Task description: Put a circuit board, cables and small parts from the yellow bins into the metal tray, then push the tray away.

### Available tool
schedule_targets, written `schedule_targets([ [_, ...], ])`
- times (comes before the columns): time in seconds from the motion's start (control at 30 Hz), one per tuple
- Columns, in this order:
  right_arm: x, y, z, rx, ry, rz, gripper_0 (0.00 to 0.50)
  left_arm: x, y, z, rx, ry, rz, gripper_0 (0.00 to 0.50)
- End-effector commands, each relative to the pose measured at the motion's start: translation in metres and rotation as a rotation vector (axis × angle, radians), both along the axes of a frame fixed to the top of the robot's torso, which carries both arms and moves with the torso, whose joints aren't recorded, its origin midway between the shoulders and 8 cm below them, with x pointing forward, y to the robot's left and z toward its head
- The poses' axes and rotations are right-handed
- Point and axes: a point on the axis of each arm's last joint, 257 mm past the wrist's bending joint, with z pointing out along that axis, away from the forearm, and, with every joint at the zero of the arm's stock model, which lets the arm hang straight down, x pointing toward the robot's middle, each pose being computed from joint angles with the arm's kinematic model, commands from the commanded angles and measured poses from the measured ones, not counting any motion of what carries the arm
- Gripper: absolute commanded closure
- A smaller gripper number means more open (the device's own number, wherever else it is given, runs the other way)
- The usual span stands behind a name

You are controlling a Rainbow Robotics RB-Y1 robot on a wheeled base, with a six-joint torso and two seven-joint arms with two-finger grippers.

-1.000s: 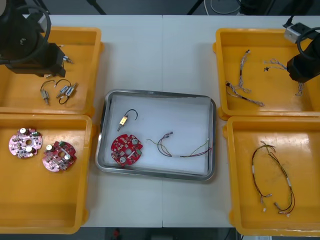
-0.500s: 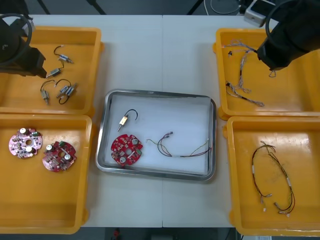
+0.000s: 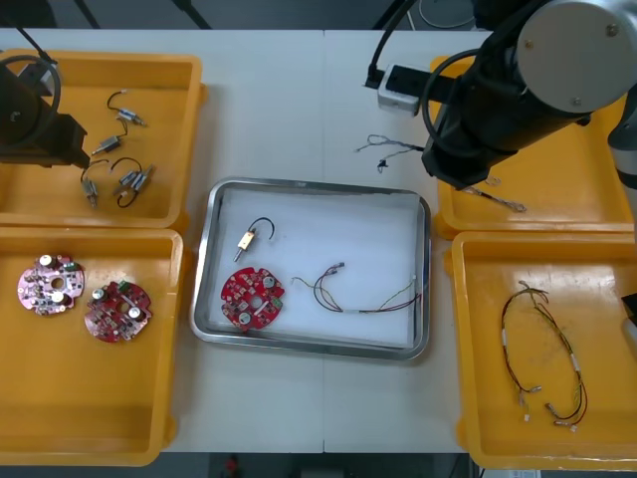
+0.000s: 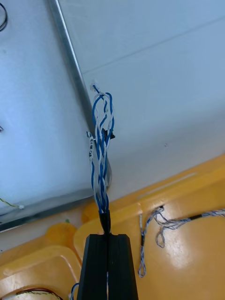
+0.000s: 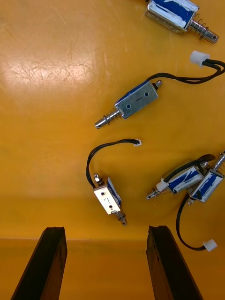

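My right gripper (image 4: 108,236) is shut on a twisted blue and white cable (image 4: 101,140), which hangs past the fingertips over the metal tray's (image 4: 70,61) rim and the table beside it. From above, that cable (image 3: 383,146) dangles left of the right gripper (image 3: 430,151), just beyond the tray's (image 3: 423,299) far right corner. In the tray lie a red circuit board (image 3: 252,296), a small metal part (image 3: 249,237) with a black lead, and a red and yellow cable (image 3: 363,296). My left gripper (image 5: 107,232) stands open above small metal parts (image 5: 110,199) in the far left bin (image 3: 169,70).
Two more circuit boards (image 3: 50,284) (image 3: 117,311) lie in the near left bin (image 3: 100,418). The near right bin (image 3: 478,398) holds red and yellow cables (image 3: 542,349). More blue and white cable (image 4: 159,225) rests in the far right bin (image 4: 187,253).
The right arm has swung left out of the far right bin, carrying the blue and white cable toward the tray's far right corner. The left arm has shifted slightly over its bin.
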Motion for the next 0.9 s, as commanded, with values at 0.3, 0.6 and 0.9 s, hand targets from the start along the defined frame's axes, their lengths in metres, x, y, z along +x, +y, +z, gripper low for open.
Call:
schedule_targets([
  [0.3,-0.032,0.066,-0.056,-0.162,0.034,0.155,0.500,0.018,0.014,-0.010,0.064,-0.014,-0.060,0.000],
  [0.6,-0.024,0.092,-0.087,-0.148,0.036,0.194,0.500,0.019,0.008,-0.036,0.029,-0.027,-0.060,0.000],
  [0.9,0.000,0.090,-0.126,-0.160,0.048,0.174,0.500,0.021,0.004,-0.057,0.041,-0.044,-0.076,0.000],
])
